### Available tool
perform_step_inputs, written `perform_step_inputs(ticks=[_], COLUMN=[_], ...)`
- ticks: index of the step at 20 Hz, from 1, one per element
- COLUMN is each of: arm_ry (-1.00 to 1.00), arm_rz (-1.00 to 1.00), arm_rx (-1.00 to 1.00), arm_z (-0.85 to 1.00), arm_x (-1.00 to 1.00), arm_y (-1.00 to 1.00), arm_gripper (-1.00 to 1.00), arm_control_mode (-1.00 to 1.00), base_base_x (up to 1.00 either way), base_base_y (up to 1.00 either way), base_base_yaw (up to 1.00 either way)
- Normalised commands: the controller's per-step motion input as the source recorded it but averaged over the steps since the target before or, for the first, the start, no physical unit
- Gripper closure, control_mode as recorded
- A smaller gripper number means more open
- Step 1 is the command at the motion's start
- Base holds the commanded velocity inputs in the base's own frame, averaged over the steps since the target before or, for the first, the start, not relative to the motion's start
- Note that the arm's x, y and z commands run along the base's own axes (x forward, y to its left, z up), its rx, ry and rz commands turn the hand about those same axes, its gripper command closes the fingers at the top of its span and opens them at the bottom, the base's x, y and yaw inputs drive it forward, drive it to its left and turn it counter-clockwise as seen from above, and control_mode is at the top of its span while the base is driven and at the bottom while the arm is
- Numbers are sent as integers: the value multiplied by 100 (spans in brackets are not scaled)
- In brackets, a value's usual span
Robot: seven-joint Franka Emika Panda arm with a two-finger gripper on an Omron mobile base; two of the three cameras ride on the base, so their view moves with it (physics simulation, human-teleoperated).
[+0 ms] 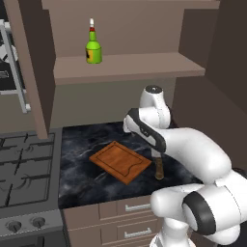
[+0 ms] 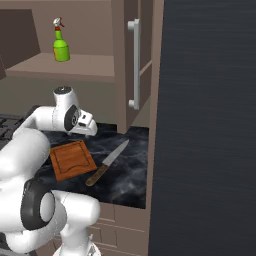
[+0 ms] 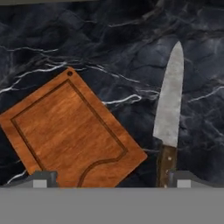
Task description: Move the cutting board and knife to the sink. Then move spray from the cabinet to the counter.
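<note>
Reddish-brown wood catches the eye first: the cutting board [image 1: 120, 161] lies flat on the black marble-look worktop [image 1: 79, 169], turned at an angle to the front edge, with a groove running near its rim and curving inward at one side. Just beside it, apart from it by a strip of bare stone, the knife [image 2: 107, 162] lies flat too, its silver-grey blade pointing toward the back wall and its brown wooden handle toward the front edge.

The white arm bends over both of them. Seen from the hand camera, the end effector [image 3: 112, 178] hangs above the worktop with its two fingertips spread wide, released and grasping nothing; one tip sits over the board's near corner, the other over the knife's handle, with the gap between board and knife in the middle.

Up on the wall, the brown cabinet [image 1: 125, 65] stands open, and the small green spray [image 1: 93, 46] stands upright on its plain shelf, toward the left end, red neck and white tip up.

Left of the worktop there is a grey stove [image 1: 24, 169] with dark grates and knobs on its front. Below the worktop are brown drawers [image 1: 130, 208] with silver handles.
</note>
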Motion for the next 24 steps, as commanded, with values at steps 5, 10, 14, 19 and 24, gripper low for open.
perform_step_inputs(ticks=[5,10,14,19,24], arm_ry=[0,0,0,0,0], arm_rz=[-7,-6,-6,-5,-4], arm_rx=[0,0,1,1,0], arm_z=[-25,-33,-37,-37,-36], arm_x=[54,44,39,35,29], arm_y=[0,0,0,0,0], arm_gripper=[-100,-100,-100,-100,-100], arm_control_mode=[-100,-100,-100,-100,-100], base_base_x=[0,0,0,0,0], base_base_y=[0,0,0,0,0], base_base_yaw=[0,0,0,0,0])
